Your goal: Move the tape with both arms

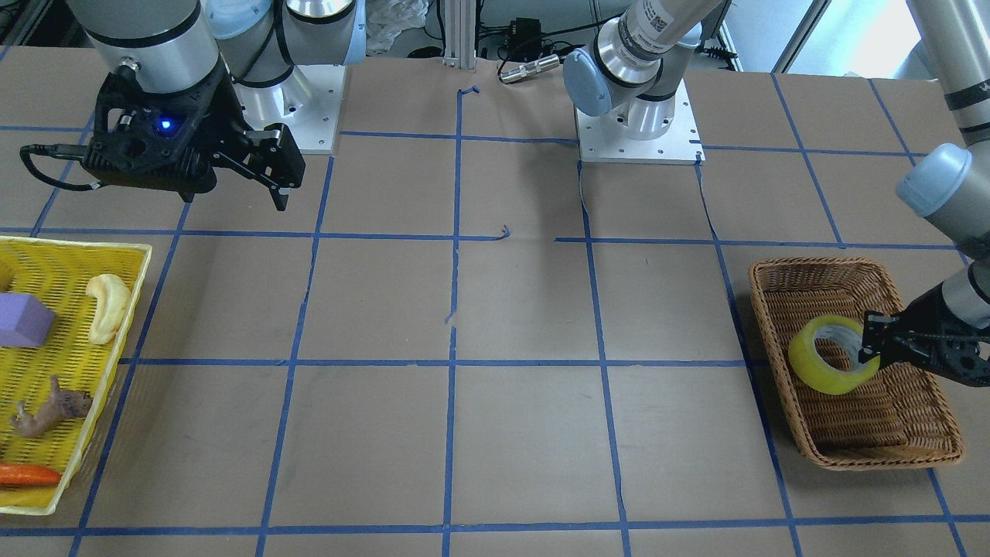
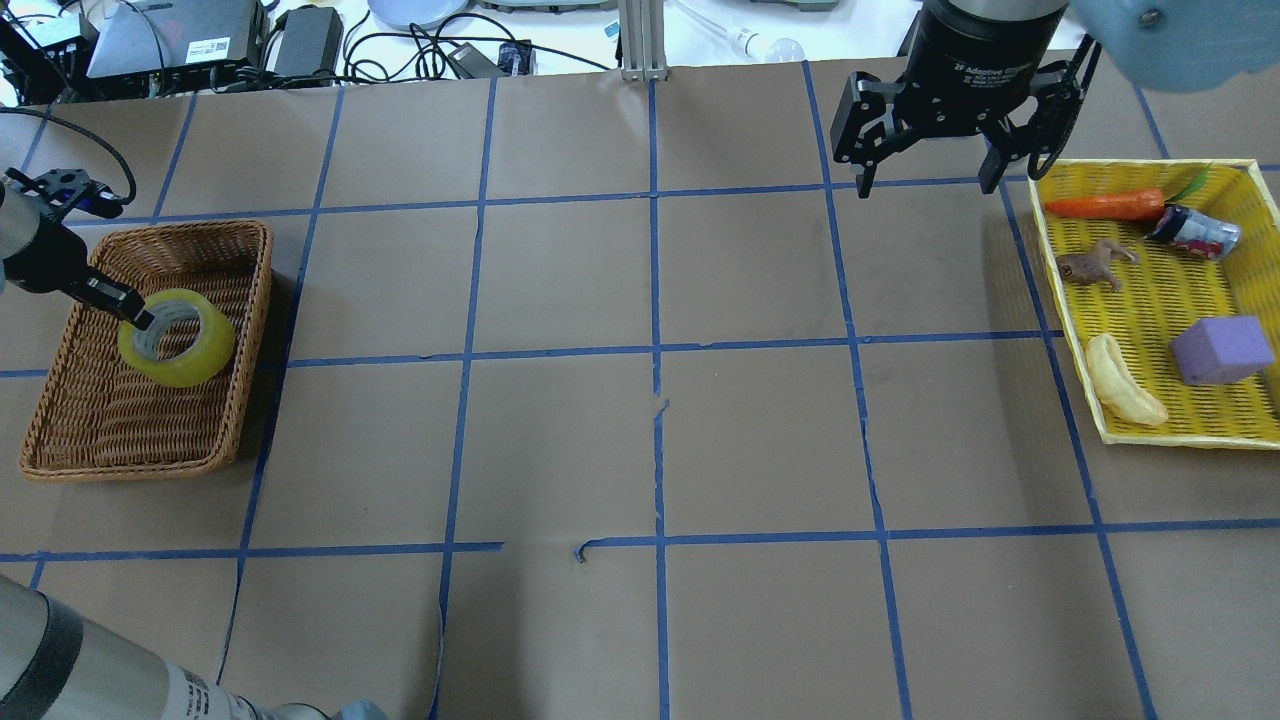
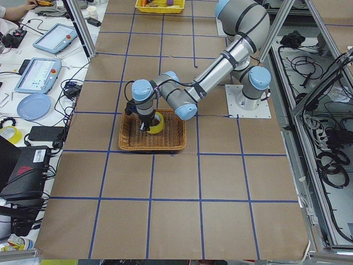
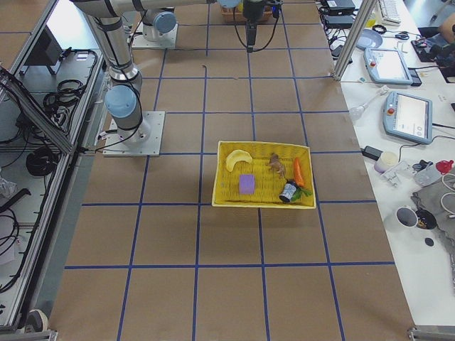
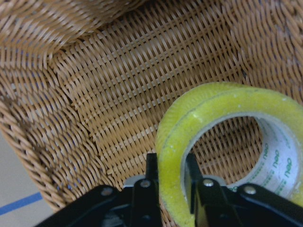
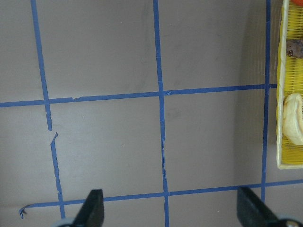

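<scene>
Over on the far side, the left hand [image 2: 140, 315] is down inside the wicker basket [image 2: 130, 430], and it has the tape [image 2: 190, 368]! The wrist view shows it best: the two black fingers [image 5: 151, 177] are pinched tight on the roll's yellow wall, one outside the ring and one tucked into the whitish core. The tape sits tilted up on its edge, roughly mid-basket and toward the end nearer the robot. I cannot tell whether its lower rim touches the weave.

Now the other end of the desk [image 2: 760, 440]. The right hand [image 2: 925, 185] hangs above the brown surface with its fingers pointing down and spread wide, holding nothing. Its own camera looks straight down on blue grid lines, with a strip of yellow mesh at the picture's right edge.

That is the yellow basket [image 2: 1160, 290], just beside the right hand. Inside lie a carrot [image 2: 1105, 205], a small can [image 2: 1195, 232], a brown toy animal [image 2: 1095, 265], a banana [image 2: 1125, 380] and a purple block [image 2: 1222, 350], the can against the carrot's leafy end.

The two hands are well apart, at opposite ends of the desk.
</scene>
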